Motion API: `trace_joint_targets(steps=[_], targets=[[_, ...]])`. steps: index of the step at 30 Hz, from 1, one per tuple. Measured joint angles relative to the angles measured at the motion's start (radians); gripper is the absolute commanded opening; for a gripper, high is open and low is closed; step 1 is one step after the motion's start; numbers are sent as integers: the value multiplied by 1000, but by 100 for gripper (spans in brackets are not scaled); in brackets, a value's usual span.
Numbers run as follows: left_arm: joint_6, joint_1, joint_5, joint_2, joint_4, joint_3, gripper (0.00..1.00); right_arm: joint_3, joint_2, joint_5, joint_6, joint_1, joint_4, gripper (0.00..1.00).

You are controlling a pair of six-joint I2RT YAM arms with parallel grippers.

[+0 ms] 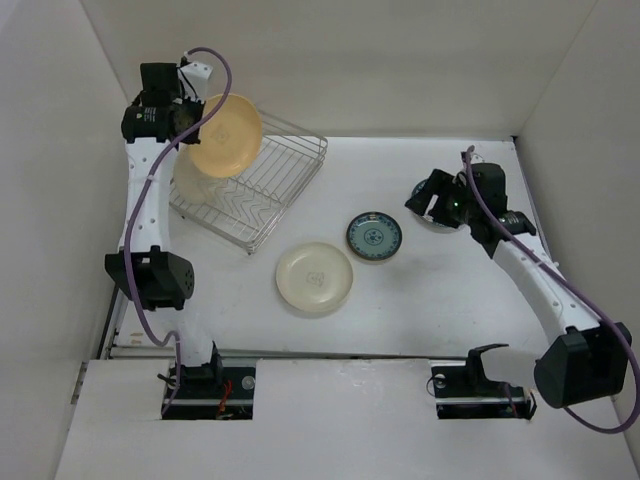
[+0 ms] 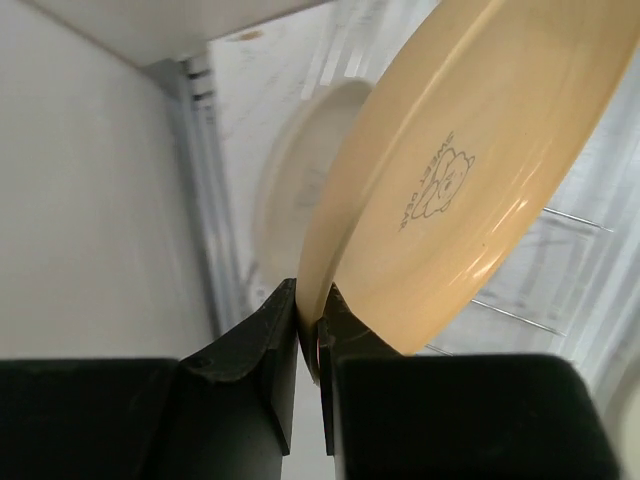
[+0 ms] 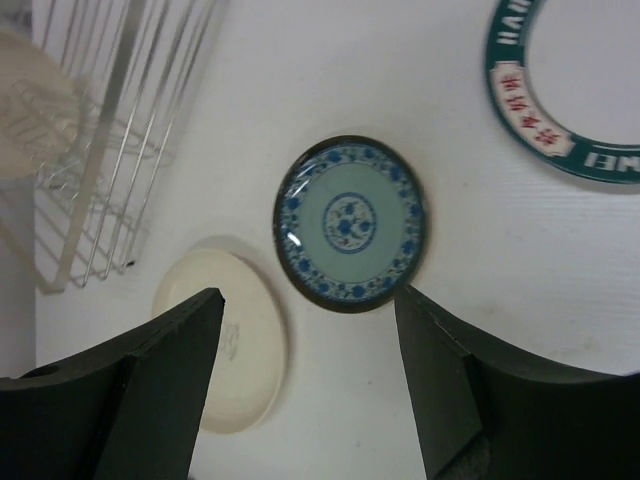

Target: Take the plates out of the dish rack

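Note:
My left gripper (image 2: pixel 311 318) is shut on the rim of a tan plate (image 2: pixel 470 170), which is printed with a small bear. In the top view the left gripper (image 1: pixel 193 122) holds this tan plate (image 1: pixel 227 132) tilted in the air over the far left end of the dish rack (image 1: pixel 270 190). A pale plate (image 1: pixel 192 180) still stands in the rack beneath it, blurred in the left wrist view (image 2: pixel 295 190). A cream plate (image 1: pixel 314 277) and a teal patterned plate (image 1: pixel 374 236) lie flat on the table. My right gripper (image 3: pixel 310 330) hangs open above the table, empty, near the teal plate (image 3: pixel 350 222).
A white plate with a green lettered rim (image 3: pixel 560 90) lies on the table to the right, under my right arm (image 1: pixel 500 240). White walls enclose the table on the left, back and right. The rack (image 3: pixel 110 150) sits at an angle in the far left.

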Motion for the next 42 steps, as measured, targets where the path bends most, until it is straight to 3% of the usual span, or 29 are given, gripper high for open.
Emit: trace_joint_targets(steps=[5, 9, 14, 18, 20, 22, 23, 25, 26, 29, 31, 32, 34, 37, 42], targets=[[-81, -3, 291, -14, -152, 2, 0, 34, 12, -53, -10, 122, 31, 75], [-94, -74, 488, -14, -250, -82, 0, 103, 64, -42, -14, 249, 63, 75], [-76, -235, 568, -9, -309, -280, 0, 136, 144, 22, -11, 364, 91, 74], [-70, -322, 574, -9, -328, -336, 0, 140, 242, 56, 1, 391, 105, 71], [-71, -335, 573, -9, -326, -346, 0, 139, 284, 76, 12, 399, 105, 64], [-71, -338, 565, -9, -325, -348, 0, 140, 313, 97, 31, 410, 107, 50], [-71, -338, 560, -9, -324, -348, 0, 140, 323, 101, 39, 413, 112, 36], [-72, -338, 549, -9, -317, -353, 0, 140, 331, 105, 57, 423, 121, 19], [-72, -338, 539, -9, -314, -355, 0, 140, 331, 105, 58, 426, 125, 3], [-77, -331, 511, -9, -269, -363, 0, 141, 329, 75, 36, 439, 112, 0], [-84, -326, 504, -9, -262, -364, 7, 141, 329, 71, 37, 444, 113, 0], [-88, -326, 502, -9, -260, -364, 17, 141, 329, 72, 36, 444, 114, 0], [-90, -330, 489, -9, -252, -365, 50, 141, 329, 64, 44, 443, 113, 0], [-97, -335, 456, -9, -252, -366, 71, 138, 329, 87, 59, 440, 114, 0], [-109, -328, 351, -9, -271, -347, 77, 91, 329, 126, 72, 424, 109, 0]])
